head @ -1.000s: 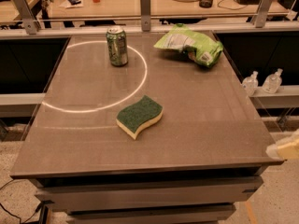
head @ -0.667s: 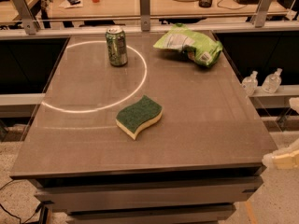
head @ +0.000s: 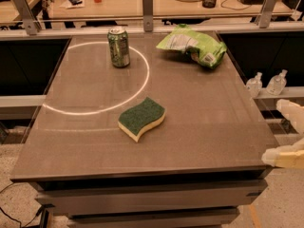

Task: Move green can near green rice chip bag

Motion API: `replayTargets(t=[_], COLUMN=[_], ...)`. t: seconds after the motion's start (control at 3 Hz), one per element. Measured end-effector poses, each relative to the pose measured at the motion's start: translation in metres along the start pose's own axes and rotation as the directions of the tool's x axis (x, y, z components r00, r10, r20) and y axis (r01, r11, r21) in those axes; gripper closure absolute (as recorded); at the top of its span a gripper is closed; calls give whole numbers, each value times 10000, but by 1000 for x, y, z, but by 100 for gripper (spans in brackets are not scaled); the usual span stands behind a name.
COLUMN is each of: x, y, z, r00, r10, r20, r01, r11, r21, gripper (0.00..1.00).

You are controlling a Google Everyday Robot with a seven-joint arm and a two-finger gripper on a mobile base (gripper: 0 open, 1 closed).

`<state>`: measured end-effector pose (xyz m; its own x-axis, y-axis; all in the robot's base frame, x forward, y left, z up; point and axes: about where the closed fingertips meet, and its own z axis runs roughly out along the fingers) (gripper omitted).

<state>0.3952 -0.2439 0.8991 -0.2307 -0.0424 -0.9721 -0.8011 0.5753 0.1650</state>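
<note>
Two pale prongs now show at the right edge where a second ago only one did: the gripper (head: pixel 273 133) has crept further into view, low beside the table's (head: pixel 204 132) front right corner. Nothing on top has shifted. The green can (head: pixel 118 47) stands upright at the back left, inside the bright ring (head: pixel 147 73) drawn on the surface. The green rice chip bag (head: pixel 192 44) lies crumpled at the back right, a clear gap between them. The yellow sponge (head: pixel 141 118) rests nearer the front, between the gripper and the can.

So we judge the task barely begun: the reach has started, the can untouched. The arm itself is out of frame, and the gripper sits above the table's surface level, well apart from the can. Its prongs seem spread with nothing between them, though the frame edge cuts them off.
</note>
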Motion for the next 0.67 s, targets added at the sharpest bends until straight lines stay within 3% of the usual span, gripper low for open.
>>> replayTargets(t=[0.33, 0.67], x=[0, -8], y=[1, 16], z=[1, 25], r00=[10000, 9998], r10=[17, -149], r20=[-51, -138], r01=[-18, 146], r11=[9999, 9996], r21=[-146, -243], gripper=[0, 0])
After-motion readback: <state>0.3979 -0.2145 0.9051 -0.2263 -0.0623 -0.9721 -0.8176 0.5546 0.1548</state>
